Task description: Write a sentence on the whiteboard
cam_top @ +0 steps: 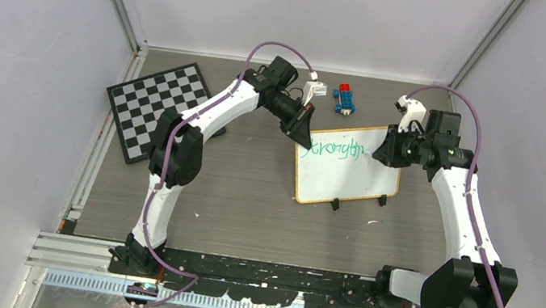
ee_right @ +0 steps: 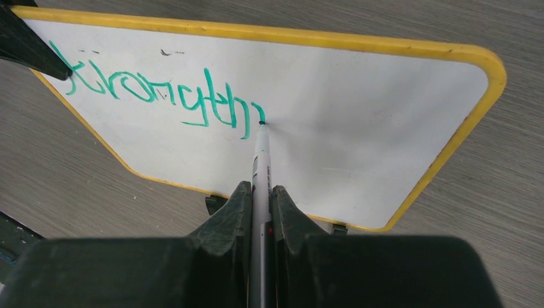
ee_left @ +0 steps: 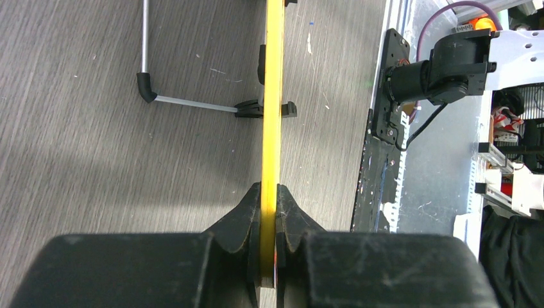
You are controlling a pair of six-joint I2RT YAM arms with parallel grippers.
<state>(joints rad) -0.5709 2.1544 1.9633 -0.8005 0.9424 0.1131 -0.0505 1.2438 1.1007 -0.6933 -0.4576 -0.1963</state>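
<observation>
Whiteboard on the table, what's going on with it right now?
The left hand is clamped on the frame of the whiteboard, at the corner beside the first letter, apparently steadying it. The right hand grips a marker whose tip rests on the board at the end of the green writing. There is one line so far, starting "Strong"; the area below it is bare.

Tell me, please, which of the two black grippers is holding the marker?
The right gripper holds the white marker, tip on the yellow-framed whiteboard; the left gripper only clamps that board's edge.
</observation>
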